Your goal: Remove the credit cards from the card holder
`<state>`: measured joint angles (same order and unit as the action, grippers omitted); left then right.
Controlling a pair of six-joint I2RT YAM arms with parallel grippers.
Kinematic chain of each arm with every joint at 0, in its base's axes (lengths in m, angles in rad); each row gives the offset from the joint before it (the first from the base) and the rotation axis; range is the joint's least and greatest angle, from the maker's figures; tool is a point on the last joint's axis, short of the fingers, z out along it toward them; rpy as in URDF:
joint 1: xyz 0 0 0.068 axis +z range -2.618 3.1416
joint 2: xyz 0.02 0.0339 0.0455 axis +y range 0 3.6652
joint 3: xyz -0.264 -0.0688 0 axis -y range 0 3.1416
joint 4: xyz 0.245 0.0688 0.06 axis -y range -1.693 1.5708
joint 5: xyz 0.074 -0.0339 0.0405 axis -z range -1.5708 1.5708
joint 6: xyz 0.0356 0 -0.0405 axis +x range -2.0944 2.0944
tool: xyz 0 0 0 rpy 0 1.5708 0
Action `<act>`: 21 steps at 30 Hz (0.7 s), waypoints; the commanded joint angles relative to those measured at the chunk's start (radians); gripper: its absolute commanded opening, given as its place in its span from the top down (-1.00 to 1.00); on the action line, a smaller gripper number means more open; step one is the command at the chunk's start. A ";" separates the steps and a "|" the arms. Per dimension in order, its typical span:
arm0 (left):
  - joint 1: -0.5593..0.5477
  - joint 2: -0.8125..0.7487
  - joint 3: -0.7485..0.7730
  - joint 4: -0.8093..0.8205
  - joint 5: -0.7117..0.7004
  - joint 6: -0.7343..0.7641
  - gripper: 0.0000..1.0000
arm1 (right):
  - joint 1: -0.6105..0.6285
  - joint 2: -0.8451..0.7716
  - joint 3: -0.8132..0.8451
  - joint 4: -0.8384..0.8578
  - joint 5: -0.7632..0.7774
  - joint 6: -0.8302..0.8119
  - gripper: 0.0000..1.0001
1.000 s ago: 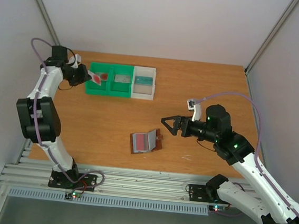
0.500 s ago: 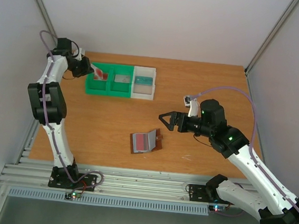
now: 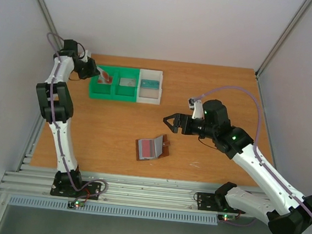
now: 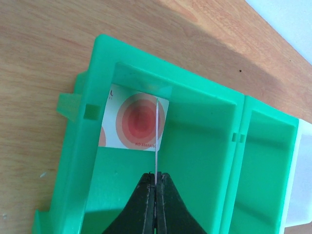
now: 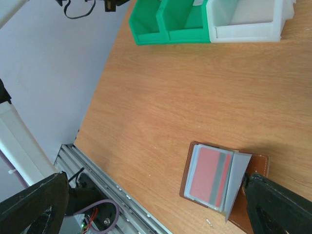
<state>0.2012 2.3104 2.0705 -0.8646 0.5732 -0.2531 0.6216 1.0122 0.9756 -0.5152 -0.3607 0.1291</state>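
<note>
The card holder (image 5: 257, 165) is a flat brown leather bifold lying open on the wooden table (image 3: 110, 129). It sits lower right in the right wrist view and just below centre in the overhead view. A blue-grey lining flap stands tilted up along its fold. One red card (image 5: 208, 176) with a grey stripe lies flat on a pale pocket in its left half.

The right gripper (image 3: 169, 124) hangs up and to the right of the wallet without touching it. Its black jaws are spread wide, with nothing between them.

At the upper left of the overhead view, the left gripper (image 4: 156, 178) has its black jaws pressed together on one thin whitish card (image 4: 157, 141). This card is seen edge-on and upright over the leftmost green bin (image 4: 73, 161). At the far end of that bin is a ringed card (image 4: 134, 122), white with red concentric circles.

Three smooth plastic bins stand in a row, two green and one white bin (image 3: 149, 98). The middle one holds a pale grey rectangle (image 3: 127, 82) and the white one a teal rectangle (image 3: 150, 84). Both are too small to identify.
</note>
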 commanded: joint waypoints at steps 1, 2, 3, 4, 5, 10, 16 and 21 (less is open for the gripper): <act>-0.003 0.039 0.069 0.003 0.036 0.022 0.99 | 0.001 0.027 0.032 0.025 0.009 -0.017 -0.97; -0.003 0.049 0.081 -0.001 0.040 0.024 0.99 | 0.001 0.034 0.033 0.028 0.008 -0.016 -0.97; -0.004 0.058 0.091 -0.007 0.041 0.026 0.99 | 0.001 0.040 0.034 0.030 0.006 -0.016 -0.97; -0.004 0.066 0.098 -0.011 0.044 0.028 0.99 | 0.001 0.046 0.036 0.032 0.005 -0.016 -0.97; -0.006 0.071 0.105 -0.014 0.045 0.030 0.99 | 0.001 0.050 0.038 0.034 0.006 -0.015 -0.97; -0.012 0.102 0.129 -0.011 0.052 0.027 0.97 | 0.000 0.069 0.041 0.042 0.013 -0.018 -0.97; -0.023 0.132 0.157 -0.013 0.054 0.026 0.92 | 0.000 0.098 0.050 0.043 0.014 -0.017 -0.97; -0.026 0.148 0.161 -0.010 0.037 0.028 0.89 | 0.000 0.108 0.058 0.041 0.025 -0.022 -0.97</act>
<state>0.1806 2.4317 2.1937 -0.8890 0.6106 -0.2451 0.6216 1.1156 0.9970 -0.4938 -0.3550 0.1284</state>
